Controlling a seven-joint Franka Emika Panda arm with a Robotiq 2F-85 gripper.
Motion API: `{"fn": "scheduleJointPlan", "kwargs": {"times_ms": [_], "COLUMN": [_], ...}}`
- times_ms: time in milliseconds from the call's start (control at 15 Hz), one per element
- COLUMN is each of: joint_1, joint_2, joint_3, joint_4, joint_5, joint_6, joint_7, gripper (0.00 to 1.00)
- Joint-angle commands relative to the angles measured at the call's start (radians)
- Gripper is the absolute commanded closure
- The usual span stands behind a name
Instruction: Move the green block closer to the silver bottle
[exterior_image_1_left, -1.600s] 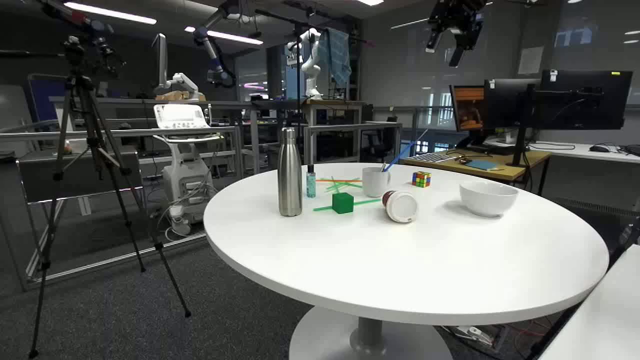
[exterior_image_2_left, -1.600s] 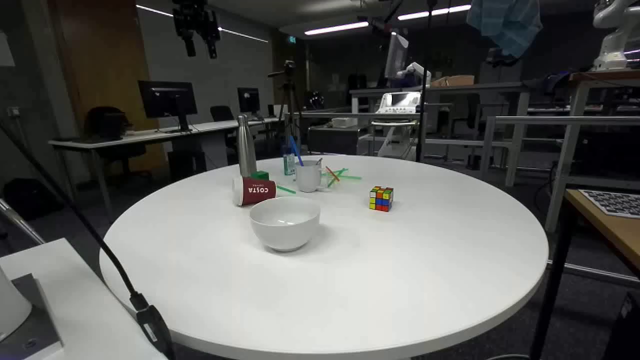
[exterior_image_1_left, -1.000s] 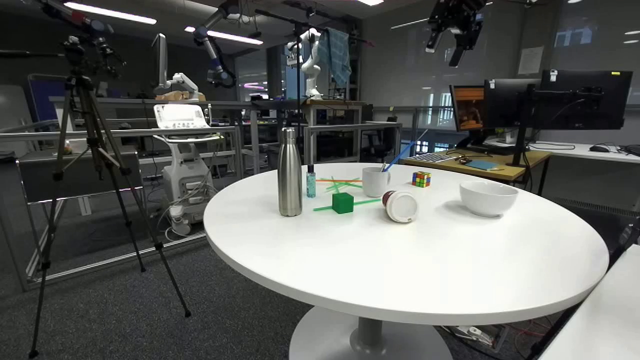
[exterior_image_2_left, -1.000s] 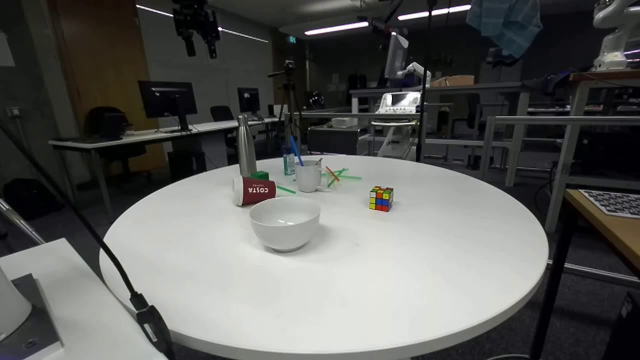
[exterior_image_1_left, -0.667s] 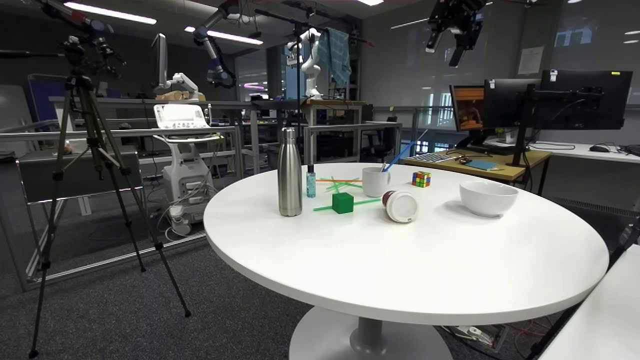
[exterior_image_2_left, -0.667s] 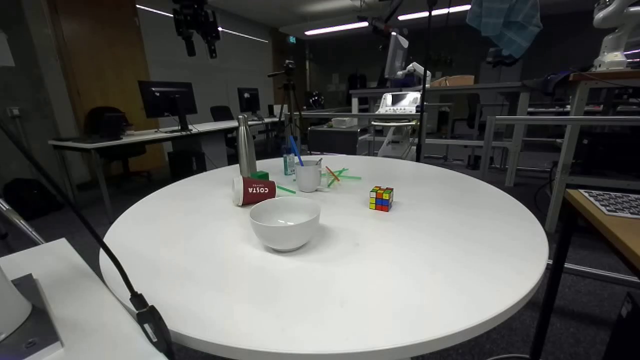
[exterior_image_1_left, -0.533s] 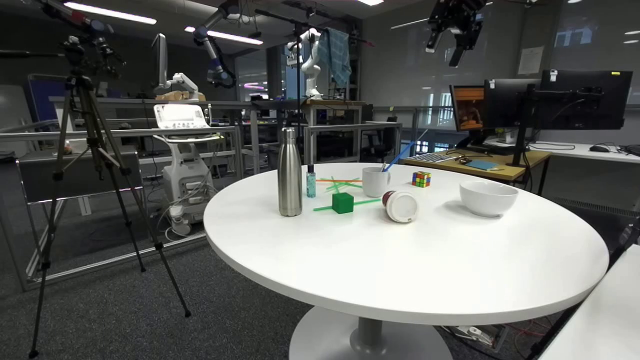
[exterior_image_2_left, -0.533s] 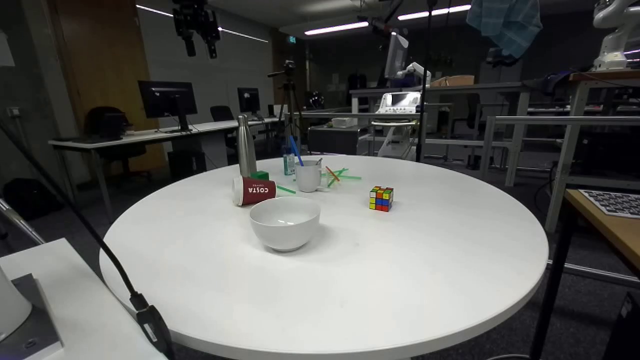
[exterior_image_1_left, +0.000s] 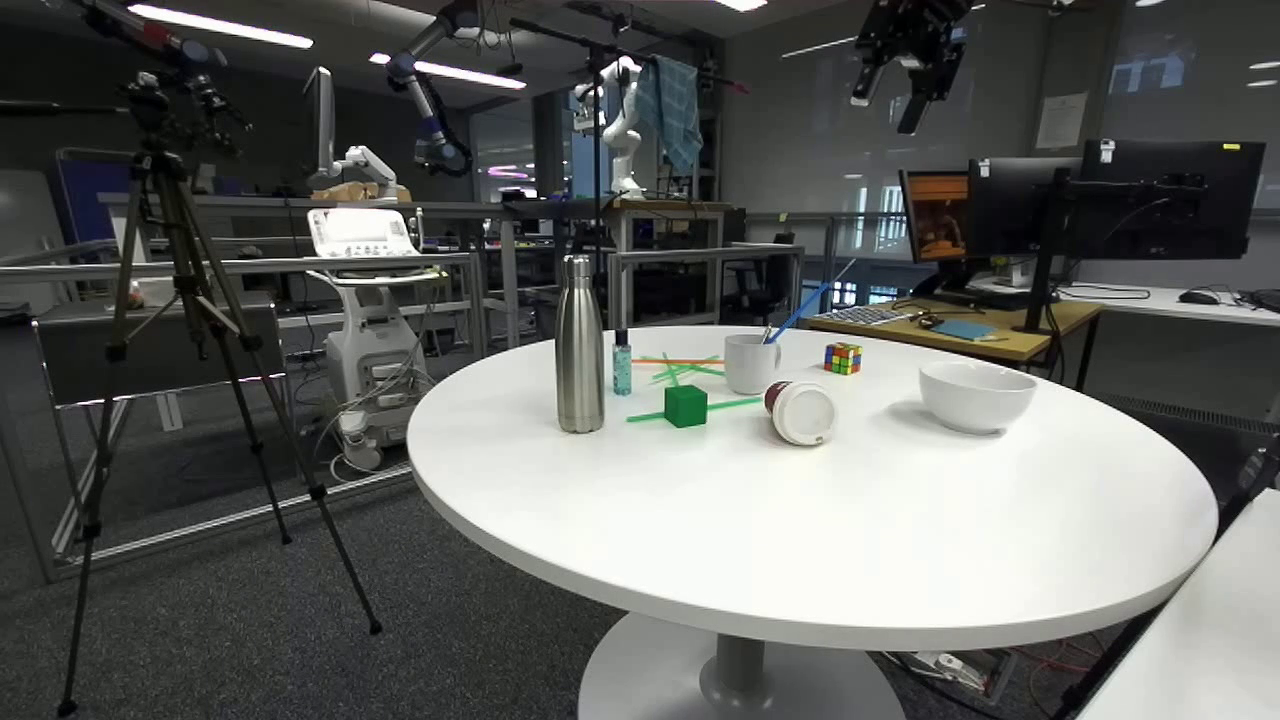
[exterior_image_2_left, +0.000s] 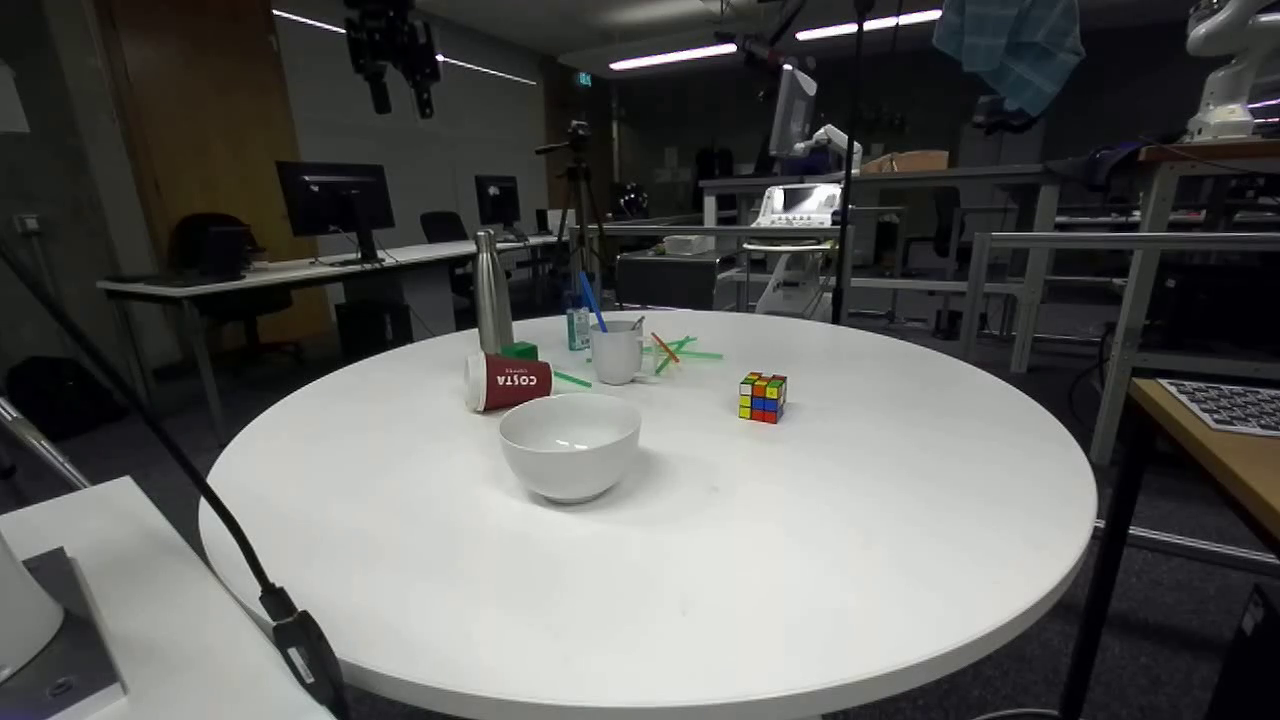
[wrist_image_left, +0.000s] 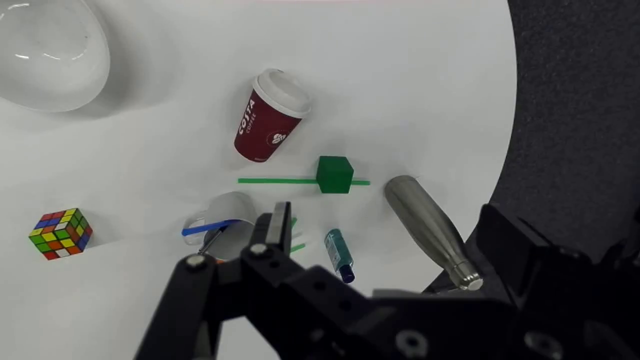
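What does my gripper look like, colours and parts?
The gripper is black, with two angular, jointed fingers, one showing a light grey strip in the wrist view. Pale round bolt heads dot its black links. I can read no markings; the arm just above is out of frame.

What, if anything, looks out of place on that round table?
The red coffee cup lies on its side near the green block, lid on; cups normally stand upright. No spill shows. Thin coloured sticks lie strewn by the mug.

The slim silver metal bottle (exterior_image_1_left: 580, 350) stands upright, capped; the plain green cube (exterior_image_1_left: 686, 407) sits flat near it, apart.
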Motion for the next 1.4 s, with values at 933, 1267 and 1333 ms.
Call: {"fn": "scheduleJointPlan", "kwargs": {"times_ms": [933,1267,1333], "joint_1": [0.039,0.051,0.048], "joint_2": [0.170,0.284,0.310], "joint_3": [0.040,0.065,0.071], "joint_4": [0.103,0.164,0.178], "joint_5": [0.009,-0.005,-0.011], "joint_6": [0.017,0.000,-0.002], "joint_7": [-0.178,-0.213,-0.217], "gripper": [0.00,0.00,0.00]}}
